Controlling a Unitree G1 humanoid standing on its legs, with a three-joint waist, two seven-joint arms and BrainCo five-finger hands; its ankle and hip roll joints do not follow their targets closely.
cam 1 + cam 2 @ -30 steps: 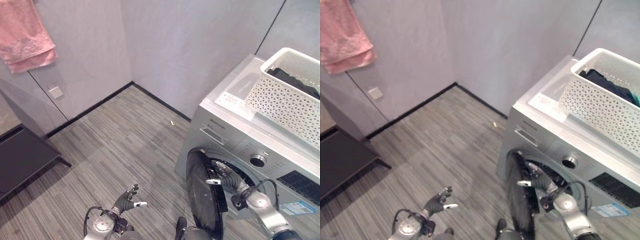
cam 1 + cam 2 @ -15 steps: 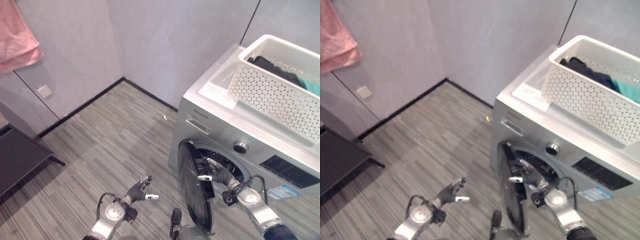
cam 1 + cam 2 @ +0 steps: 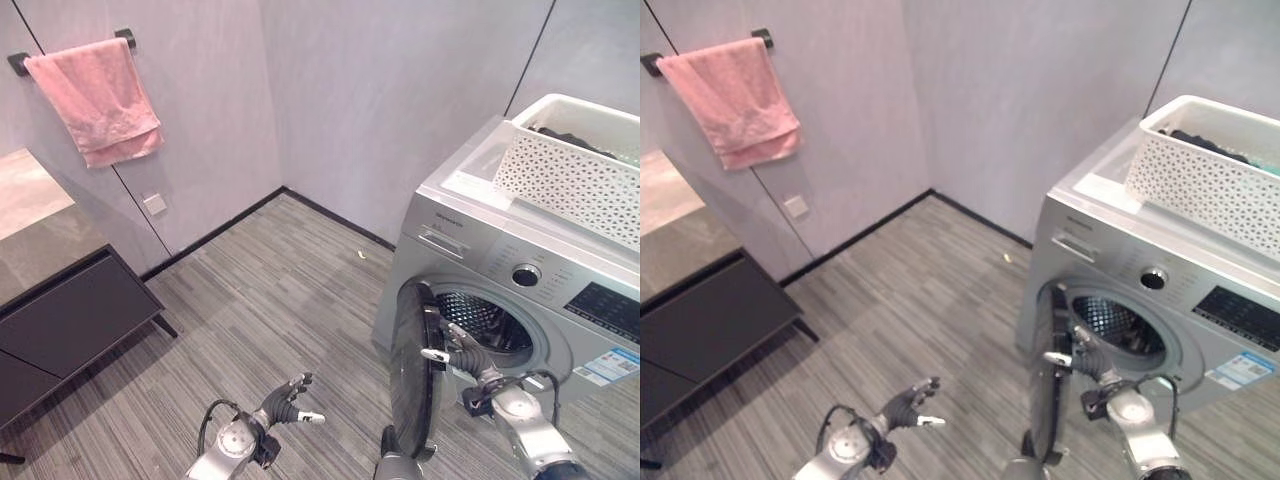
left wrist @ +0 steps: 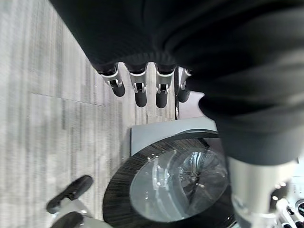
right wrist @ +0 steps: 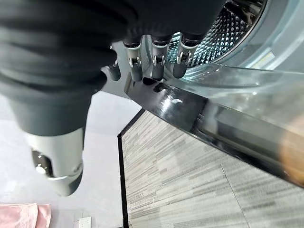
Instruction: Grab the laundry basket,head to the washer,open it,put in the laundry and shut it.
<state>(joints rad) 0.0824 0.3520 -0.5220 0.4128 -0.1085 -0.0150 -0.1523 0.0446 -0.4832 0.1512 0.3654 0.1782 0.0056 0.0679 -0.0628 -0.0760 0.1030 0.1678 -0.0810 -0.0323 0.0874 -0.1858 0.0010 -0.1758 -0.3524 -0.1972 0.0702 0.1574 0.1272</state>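
Observation:
The white laundry basket [image 3: 570,175] stands on top of the silver washer [image 3: 500,250], at the right, with dark clothes [image 3: 1200,140] in it. The washer's round door [image 3: 408,380] is swung out to the left, and the steel drum [image 3: 485,320] shows behind it. My right hand [image 3: 462,355] is at the door's inner rim [image 5: 190,109], its fingers [image 5: 156,61] straight and resting against that rim. My left hand [image 3: 280,405] hangs open low over the floor, left of the door, holding nothing; the door's glass [image 4: 175,185] shows past its fingers [image 4: 137,90].
A pink towel [image 3: 95,100] hangs on a wall bar at the upper left. A dark low cabinet [image 3: 70,320] stands at the left. Grey plank floor [image 3: 270,290] lies between it and the washer, with a small yellow scrap [image 3: 361,255] near the wall.
The whole view has shifted, so the camera moved. My right hand stays at the open door's rim, and my left hand stays open over the floor.

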